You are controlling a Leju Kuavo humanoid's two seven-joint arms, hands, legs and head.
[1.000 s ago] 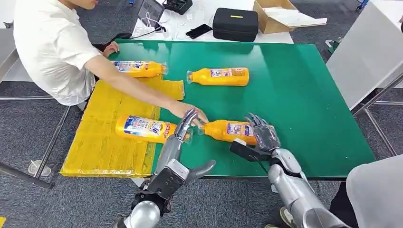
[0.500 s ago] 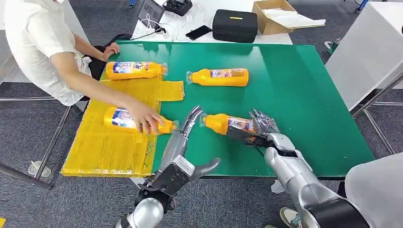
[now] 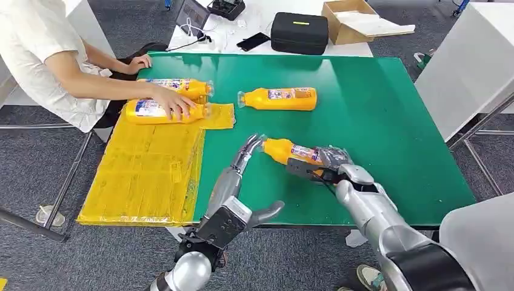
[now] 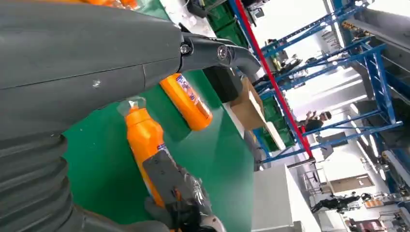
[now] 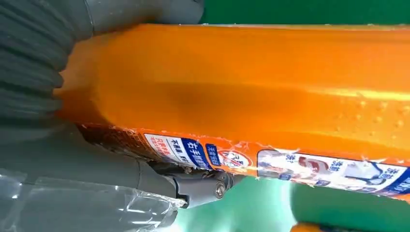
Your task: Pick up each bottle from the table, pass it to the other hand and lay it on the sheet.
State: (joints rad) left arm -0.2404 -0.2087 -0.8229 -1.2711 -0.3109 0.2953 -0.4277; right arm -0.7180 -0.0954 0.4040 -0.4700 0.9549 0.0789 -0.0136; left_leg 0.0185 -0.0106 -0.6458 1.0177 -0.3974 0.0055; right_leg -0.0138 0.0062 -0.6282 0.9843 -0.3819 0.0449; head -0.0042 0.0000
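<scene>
Right hand (image 3: 327,165) grips orange plastic bottle (image 3: 291,153) above green table (image 3: 388,121). Left hand (image 3: 245,153) open, fingertips high above its cap.

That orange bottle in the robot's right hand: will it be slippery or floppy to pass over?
Probably stiff: the bottle keeps its shape in the right robot hand. Its glossy skin may slip. Its rounded body could roll if dropped.

Industrial lab hall; blue steel racking (image 4: 367,53), green worktable (image 3: 376,109), grey carpet (image 3: 36,176)

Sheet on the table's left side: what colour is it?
Yellow. The sheet shows best in the head view.
</scene>
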